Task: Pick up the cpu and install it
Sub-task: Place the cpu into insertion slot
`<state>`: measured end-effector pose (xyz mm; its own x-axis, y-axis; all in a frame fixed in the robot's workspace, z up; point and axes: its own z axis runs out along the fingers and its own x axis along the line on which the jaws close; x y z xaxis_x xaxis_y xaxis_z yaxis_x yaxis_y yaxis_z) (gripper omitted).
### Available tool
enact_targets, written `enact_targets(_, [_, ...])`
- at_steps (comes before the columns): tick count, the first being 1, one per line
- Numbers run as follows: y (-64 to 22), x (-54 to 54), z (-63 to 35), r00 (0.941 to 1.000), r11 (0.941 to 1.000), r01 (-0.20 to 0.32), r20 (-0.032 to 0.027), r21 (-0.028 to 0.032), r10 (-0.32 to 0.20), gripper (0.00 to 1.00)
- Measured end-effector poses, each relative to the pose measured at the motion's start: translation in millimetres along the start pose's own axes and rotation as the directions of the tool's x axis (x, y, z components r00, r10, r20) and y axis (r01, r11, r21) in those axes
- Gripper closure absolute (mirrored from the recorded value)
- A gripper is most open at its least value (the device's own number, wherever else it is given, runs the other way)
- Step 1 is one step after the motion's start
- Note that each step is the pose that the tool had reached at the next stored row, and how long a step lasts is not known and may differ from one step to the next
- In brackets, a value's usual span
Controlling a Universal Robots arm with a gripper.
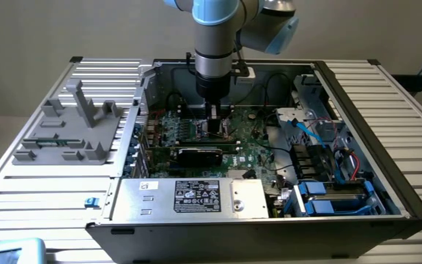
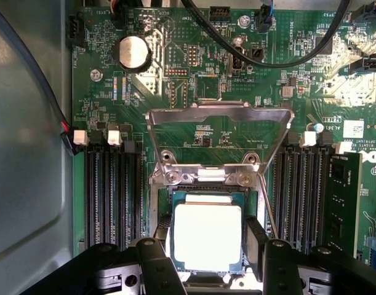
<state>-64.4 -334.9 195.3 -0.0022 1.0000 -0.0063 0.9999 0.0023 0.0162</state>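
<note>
Down inside the open dark-grey steel computer case [image 1: 357, 217], the black two-fingered claw [image 1: 216, 124] hangs low over the green circuit-laced motherboard [image 2: 194, 61]. From the wrist, the small flat square cpu [image 2: 207, 236], matte silver-beige on top with a thin darker rim, lies level between the claw [image 2: 209, 233] fingers [image 2: 256, 239], right over the socket. The claw stands fairly wide, pressed to the chip's two opposite edges with no gap showing: it has hold of the cpu. Just beyond, the bare shiny metal retention frame [image 2: 221, 117] is flipped up and open. Long black ribbed memory slots [image 2: 111, 190] flank both sides, with a round silver coin battery [image 2: 134, 52] further off.
</note>
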Motion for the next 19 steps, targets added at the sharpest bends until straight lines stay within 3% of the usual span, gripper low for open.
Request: enact_targets(19, [-0.2,0.0,0.0,1.0,1.0,-0.008,0.0001,0.0,0.008,0.44])
